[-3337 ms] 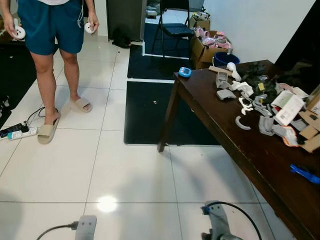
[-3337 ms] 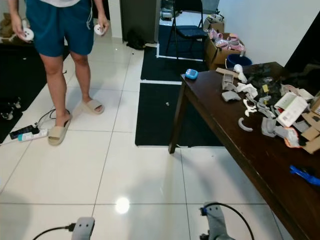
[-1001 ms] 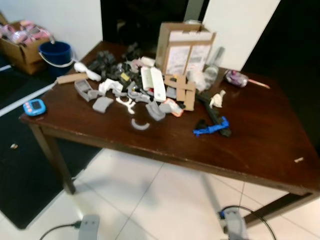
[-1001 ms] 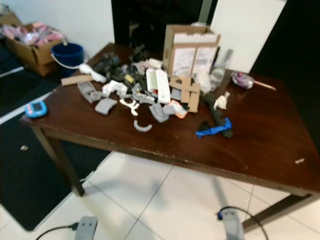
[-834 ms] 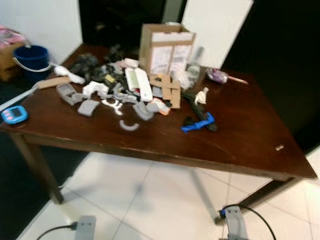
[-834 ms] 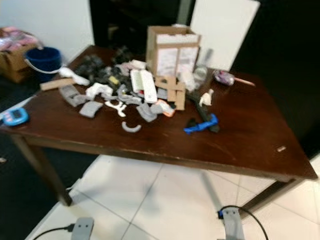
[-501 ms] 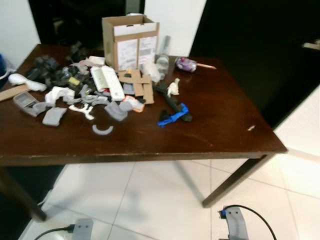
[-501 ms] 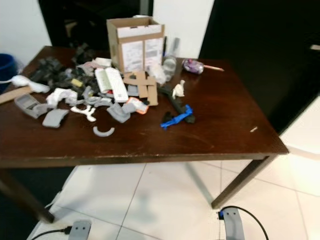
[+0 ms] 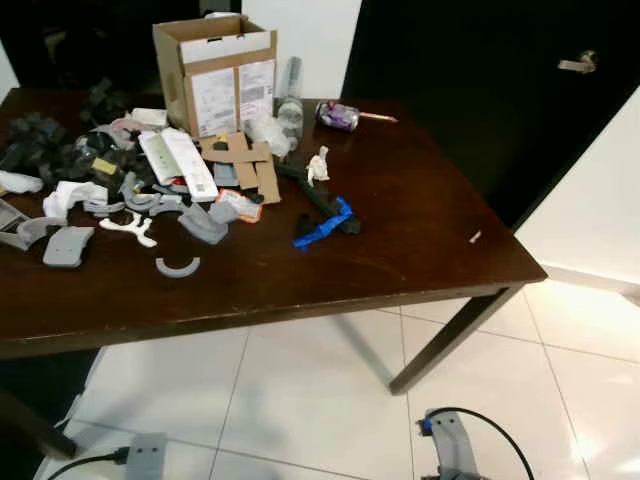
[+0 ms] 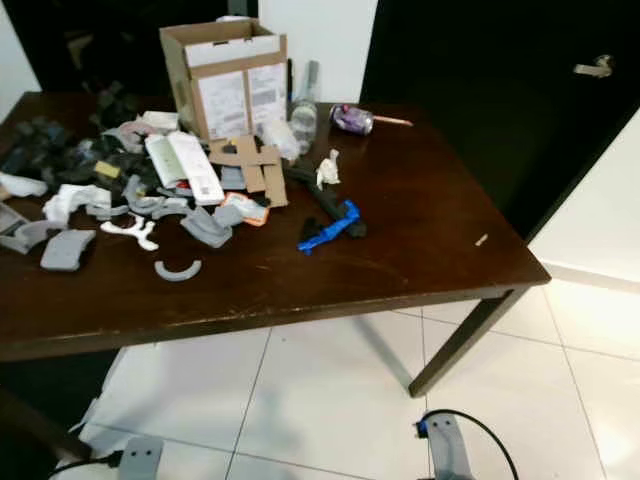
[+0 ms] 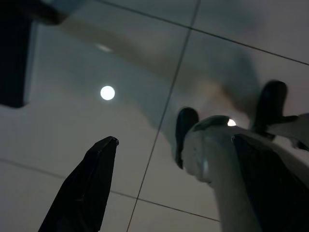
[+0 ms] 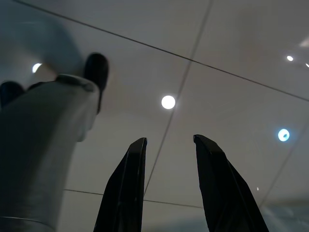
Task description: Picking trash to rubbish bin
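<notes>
Down by the floor [image 12: 231, 58], both arms are moving: the right gripper [image 12: 166, 183] has its fingers [image 12: 123, 188] slightly apart and empty, the left gripper [image 11: 178, 188] spread wide over bare tile. Ahead stands the dark desk [image 9: 420, 240]. Trash lies heaped on its left half: grey parts [image 9: 205, 225], cardboard scraps [image 9: 245, 160], a white wad [image 9: 318, 165], a blue piece [image 9: 322, 226], all near an open box [image 9: 215, 75]. A can [image 9: 337, 114] lies beyond, apart.

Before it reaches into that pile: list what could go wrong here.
1. The trash on the table is tangled together: lifting the blue piece may drag the black part beneath it.
2. The crumpled tissue sits beside a clear bottle that could get knocked over.
3. The small scrap near the edge may slide off.
</notes>
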### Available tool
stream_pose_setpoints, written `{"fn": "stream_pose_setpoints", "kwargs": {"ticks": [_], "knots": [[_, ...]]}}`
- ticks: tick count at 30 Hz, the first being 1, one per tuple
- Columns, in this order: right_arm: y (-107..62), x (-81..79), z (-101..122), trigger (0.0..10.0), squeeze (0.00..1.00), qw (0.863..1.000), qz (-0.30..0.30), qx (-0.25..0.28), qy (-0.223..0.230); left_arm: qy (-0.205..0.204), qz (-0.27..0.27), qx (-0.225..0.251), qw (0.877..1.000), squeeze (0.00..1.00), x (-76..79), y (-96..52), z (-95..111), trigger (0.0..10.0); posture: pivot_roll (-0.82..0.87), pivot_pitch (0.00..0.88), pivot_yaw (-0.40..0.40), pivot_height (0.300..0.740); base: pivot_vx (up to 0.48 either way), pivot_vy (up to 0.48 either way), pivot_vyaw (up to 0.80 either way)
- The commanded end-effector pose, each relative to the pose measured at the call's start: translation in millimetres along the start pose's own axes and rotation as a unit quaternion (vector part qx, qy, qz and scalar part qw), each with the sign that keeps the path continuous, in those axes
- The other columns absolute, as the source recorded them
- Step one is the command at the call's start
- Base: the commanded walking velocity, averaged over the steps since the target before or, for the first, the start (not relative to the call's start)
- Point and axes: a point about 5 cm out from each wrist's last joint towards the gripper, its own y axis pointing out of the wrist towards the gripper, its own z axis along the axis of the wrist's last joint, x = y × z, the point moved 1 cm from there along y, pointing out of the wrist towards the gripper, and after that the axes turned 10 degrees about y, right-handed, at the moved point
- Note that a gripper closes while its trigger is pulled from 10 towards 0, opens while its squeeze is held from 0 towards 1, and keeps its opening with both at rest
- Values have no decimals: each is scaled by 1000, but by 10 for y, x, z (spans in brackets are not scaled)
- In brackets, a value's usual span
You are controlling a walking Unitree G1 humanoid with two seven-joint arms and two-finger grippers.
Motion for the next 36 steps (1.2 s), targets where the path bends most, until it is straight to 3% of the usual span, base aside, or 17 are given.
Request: {"fn": "stream_pose_setpoints", "kwargs": {"ticks": [1, 5, 13, 18, 20, 31, 32, 36], "knots": [[0, -21, -81, 10000, 0, 1000, 6, -9, -2, -7, 8, -16, 1000, 0, -35, -30, -136, 10000, 203, 105, -92, 740, 0, 0, 0], [-6, 32, -150, 10000, 0, 1000, -8, -12, 22, -1, 7, -35, 999, 0, -60, -61, -264, 10000, 180, 109, -66, 740, 0, 0, 0], [-27, 154, -255, 10000, 0, 998, -27, -15, 51, 17, -2, -36, 999, 0, -54, -66, -278, 10000, 169, 155, -32, 740, 0, 0, 0], [-76, 257, -589, 10000, 0, 995, -55, -48, 66, 50, -19, -48, 997, 0, -55, -90, -359, 10000, 141, 187, 14, 740, 0, 0, 0], [-78, 258, -605, 10000, 0, 995, -56, -50, 66, 52, -21, -49, 997, 0, -49, -90, -360, 10000, 141, 187, 14, 740, 0, 0, 0], [-106, 337, -687, 10000, 0, 990, -79, -45, 104, 90, -41, -44, 994, 0, -62, -71, -280, 10000, 95, 175, 76, 740, 0, 0, 0], [-107, 347, -683, 10000, 0, 988, -84, -40, 120, 103, -41, -39, 993, 0, -117, -66, -234, 10000, 95, 175, 76, 740, 0, 0, 0], [-107, 344, -683, 10000, 0, 989, -82, -39, 115, 95, -21, -29, 995, 0, -235, -54, -131, 10000, 85, 175, 63, 740, 0, 0, 0]]}}
